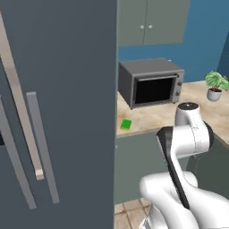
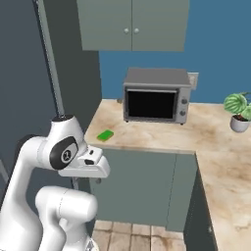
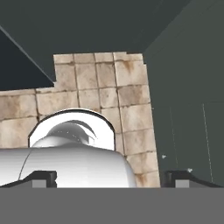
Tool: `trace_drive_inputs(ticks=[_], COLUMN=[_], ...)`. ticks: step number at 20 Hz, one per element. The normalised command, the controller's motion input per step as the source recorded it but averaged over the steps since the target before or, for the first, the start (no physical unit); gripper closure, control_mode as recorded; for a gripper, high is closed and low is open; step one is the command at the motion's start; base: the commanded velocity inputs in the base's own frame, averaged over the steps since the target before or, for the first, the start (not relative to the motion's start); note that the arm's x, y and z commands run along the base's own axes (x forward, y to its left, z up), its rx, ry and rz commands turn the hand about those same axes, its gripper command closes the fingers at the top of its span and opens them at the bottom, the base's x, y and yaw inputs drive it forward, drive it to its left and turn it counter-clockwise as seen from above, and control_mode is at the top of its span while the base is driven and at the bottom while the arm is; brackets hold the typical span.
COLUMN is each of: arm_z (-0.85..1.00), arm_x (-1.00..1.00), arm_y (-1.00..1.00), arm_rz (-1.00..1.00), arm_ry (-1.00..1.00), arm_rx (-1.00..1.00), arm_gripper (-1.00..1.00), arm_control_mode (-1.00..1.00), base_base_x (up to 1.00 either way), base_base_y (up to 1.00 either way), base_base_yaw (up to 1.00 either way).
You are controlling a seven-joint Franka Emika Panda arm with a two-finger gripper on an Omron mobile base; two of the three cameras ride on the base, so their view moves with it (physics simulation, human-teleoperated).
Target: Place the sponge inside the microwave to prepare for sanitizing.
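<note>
1 small flat bright-green sponge [image 2: 105, 136] lies on the beige stone tabletop [image 2: 162, 135] near its left front edge, so with my hand [image 3: 112, 178] spread wide and empty, pointing at the tiled floor [image 3: 100, 96], I should reach over and descend squarely onto it.

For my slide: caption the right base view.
Sponge lies on the counter before the grey box oven; arm folded low.

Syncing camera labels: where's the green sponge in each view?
Left base view: sponge slightly right of centre, on the counter's front-left corner, before the grey box oven.
Right base view: sponge left of centre, near the counter's front edge.
Hand view: floor tiles and dark cabinet fronts.
Shared landmark: the grey box oven.
</note>
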Motion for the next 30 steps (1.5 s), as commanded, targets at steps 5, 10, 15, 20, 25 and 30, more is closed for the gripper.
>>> trace_drive_inputs(ticks=[5, 10, 15, 20, 25, 30], arm_z=[0.00, 0.00, 0.00, 0.00, 0.00, 0.00], arm_x=[0.00, 0.00, 0.00, 0.00, 0.00, 0.00], arm_y=[0.00, 0.00, 0.00, 0.00, 0.00, 0.00], arm_rz=[0.00, 0.00, 0.00, 0.00, 0.00, 0.00], arm_ry=[0.00, 0.00, 0.00, 0.00, 0.00, 0.00], arm_rx=[0.00, 0.00, 0.00, 0.00, 0.00, 0.00], arm_gripper=[-1.00, -1.00, -1.00, -1.00, -1.00, -1.00], arm_control_mode=[1.00, 1.00, 1.00, 1.00, 1.00, 1.00], base_base_x=[0.58, 0.46, 0.75, 0.59, 0.48, 0.77], base_base_y=[-0.27, 0.00, -0.19, -0.33, -0.29, -0.35], base_base_yaw=[0.00, 0.00, 0.13, 0.27, 0.18, 0.18])
